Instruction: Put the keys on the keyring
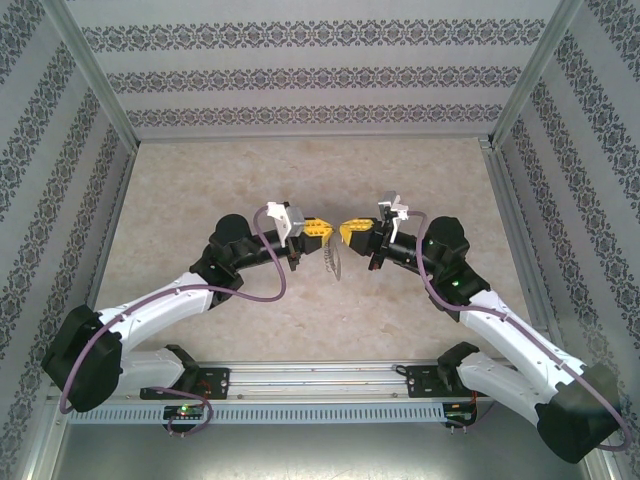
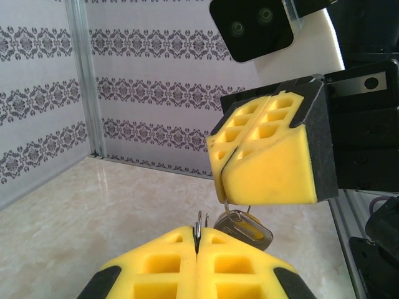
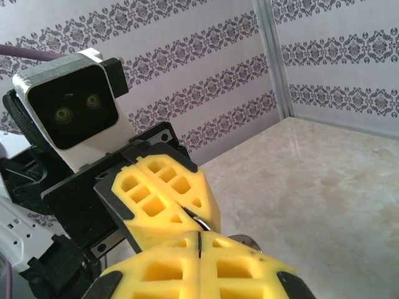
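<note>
Both grippers meet tip to tip above the middle of the table. My left gripper (image 1: 318, 229) (image 2: 198, 234) is shut on the keyring (image 2: 199, 220), a thin metal ring standing edge-on out of its yellow pads. Just to its right, my right gripper (image 1: 351, 233) (image 2: 220, 179) (image 3: 199, 237) is shut on a thin wire loop (image 2: 228, 207). From that loop hangs the key (image 2: 248, 228) (image 1: 336, 262), grey with a yellow head. In the right wrist view a curved bit of ring (image 3: 203, 222) shows between the two pairs of pads.
The beige marble-patterned table (image 1: 300, 170) lies below the grippers. Patterned walls with metal corner posts (image 1: 95, 75) close it on three sides. A metal rail (image 1: 320, 385) carrying the arm bases runs along the near edge.
</note>
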`<state>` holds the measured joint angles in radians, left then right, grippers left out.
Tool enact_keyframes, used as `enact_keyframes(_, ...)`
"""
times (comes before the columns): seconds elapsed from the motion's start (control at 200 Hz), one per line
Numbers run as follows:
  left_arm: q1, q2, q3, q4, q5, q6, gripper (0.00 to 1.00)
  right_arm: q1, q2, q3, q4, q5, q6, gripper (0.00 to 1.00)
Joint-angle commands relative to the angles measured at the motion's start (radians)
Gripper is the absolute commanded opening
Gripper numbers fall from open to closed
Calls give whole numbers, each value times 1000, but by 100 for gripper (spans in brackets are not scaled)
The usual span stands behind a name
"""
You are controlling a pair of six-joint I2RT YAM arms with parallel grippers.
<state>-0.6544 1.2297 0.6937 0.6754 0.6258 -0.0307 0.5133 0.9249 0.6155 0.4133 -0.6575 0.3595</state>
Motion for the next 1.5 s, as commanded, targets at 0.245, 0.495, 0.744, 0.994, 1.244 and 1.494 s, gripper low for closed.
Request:
enact_keyframes(0.245,-31,13,50,0,22,15,0,17,17,49,48,14,-30,0)
enact_keyframes(0.495,-40,9,57,8,28,5,0,14,36,51,43,33,-48,0)
enact_keyframes(0.744,-42,-4,45,59,20,-21,0,-20,31,25,37,37,-46,0)
enact_keyframes(0.994,-42,-20,38,91,22,-41,0,-65,25,-5,44,30,-29,0)
enact_keyframes(1.244,-44,-12,43,89,16,-38,0,-68,23,-2,48,12,-21,0)
enact_keyframes(1.494,-45,0,44,82,9,-29,0,-60,-35,5,43,-14,-1,0)
